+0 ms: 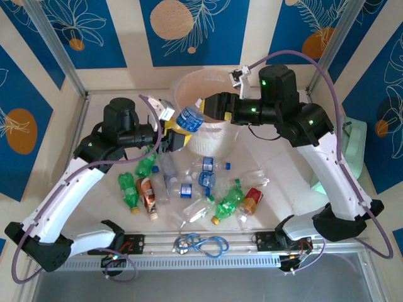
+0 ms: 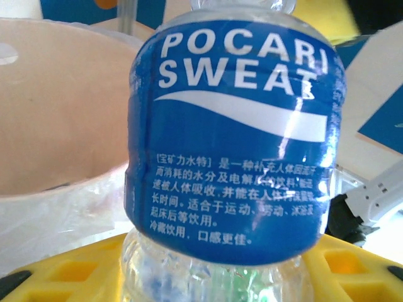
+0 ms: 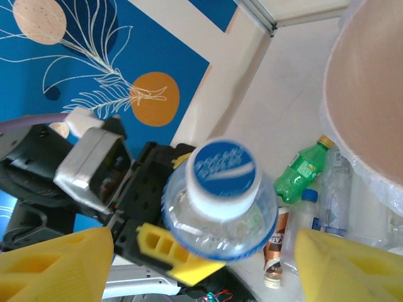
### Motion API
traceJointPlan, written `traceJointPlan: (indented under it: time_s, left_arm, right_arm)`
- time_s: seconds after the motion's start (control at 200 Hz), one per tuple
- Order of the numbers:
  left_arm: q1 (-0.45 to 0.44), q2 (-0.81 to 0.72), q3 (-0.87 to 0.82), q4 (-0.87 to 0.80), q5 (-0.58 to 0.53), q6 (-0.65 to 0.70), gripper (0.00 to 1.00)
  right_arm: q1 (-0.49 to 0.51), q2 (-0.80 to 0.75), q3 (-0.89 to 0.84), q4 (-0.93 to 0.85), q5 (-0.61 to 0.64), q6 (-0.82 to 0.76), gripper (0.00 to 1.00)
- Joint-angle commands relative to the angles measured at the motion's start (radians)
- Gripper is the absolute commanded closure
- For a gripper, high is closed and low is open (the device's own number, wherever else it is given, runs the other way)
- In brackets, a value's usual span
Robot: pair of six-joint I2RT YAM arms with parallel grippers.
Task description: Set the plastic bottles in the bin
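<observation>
A clear bottle with a blue Pocari Sweat label point(image 1: 189, 119) hangs in the air just left of the bin point(image 1: 208, 85), a round cream-white basket. My left gripper point(image 1: 178, 136) is shut on the lower body of that labelled bottle point(image 2: 230, 145), a yellow finger point(image 2: 47, 277) on each side. My right gripper point(image 1: 204, 107) faces the bottle's cap from the bin side. It is open, its yellow pads point(image 3: 56, 264) well clear of the blue-capped bottle point(image 3: 220, 195). Several other plastic bottles lie on the table, among them green point(image 1: 129, 189), brown point(image 1: 149, 195) and red point(image 1: 253, 200) ones.
A blue cable loop point(image 1: 203, 243) lies by the near rail. A mint-green case point(image 1: 356, 146) stands at the right edge. The bin wall point(image 2: 56, 126) rises close behind the held bottle. Both arms crowd the space in front of the bin.
</observation>
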Motion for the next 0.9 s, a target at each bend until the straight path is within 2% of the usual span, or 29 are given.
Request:
traceJointPlan:
  time_s: [0.0, 0.265, 0.36, 0.505, 0.64, 0.75, 0.895]
  left_arm:
    - [-0.019, 0.005, 0.055, -0.059, 0.039, 0.058, 0.51]
    - [-0.043, 0.025, 0.090, -0.110, 0.028, 0.099, 0.53]
    - [-0.044, 0.024, 0.089, -0.117, 0.017, 0.106, 0.53]
    - [-0.044, 0.036, 0.089, -0.117, -0.006, 0.088, 0.53]
    - [-0.044, 0.043, 0.080, -0.103, -0.027, 0.078, 0.53]
    - [-0.044, 0.052, 0.082, -0.107, -0.032, 0.078, 0.54]
    - [-0.044, 0.046, 0.073, -0.096, -0.032, 0.077, 0.55]
  right_arm:
    - [-0.009, 0.025, 0.037, -0.034, -0.053, -0.003, 0.27]
    - [-0.010, 0.049, 0.056, -0.058, -0.045, -0.005, 0.37]
    - [-0.010, 0.053, 0.052, -0.061, -0.042, -0.003, 0.46]
    - [-0.008, 0.051, 0.046, -0.057, -0.036, 0.003, 0.53]
    - [-0.008, 0.047, 0.031, -0.052, -0.033, 0.012, 0.54]
    - [-0.008, 0.044, 0.019, -0.050, -0.036, 0.014, 0.48]
    - [-0.007, 0.039, 0.003, -0.049, -0.030, 0.017, 0.54]
